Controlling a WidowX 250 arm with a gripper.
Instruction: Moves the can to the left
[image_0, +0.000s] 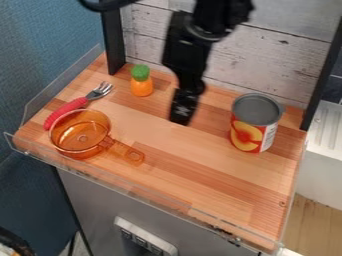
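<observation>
The can, with a grey top and a red and yellow label, stands upright at the right side of the wooden surface. My black gripper hangs over the middle of the surface, to the left of the can and apart from it. How its fingers stand to each other is hidden from this angle.
A transparent orange pan lies at the left with its handle toward the middle. Behind it is a red-handled fork. An orange and green toy carrot stands at the back left. A clear low rim edges the wooden top.
</observation>
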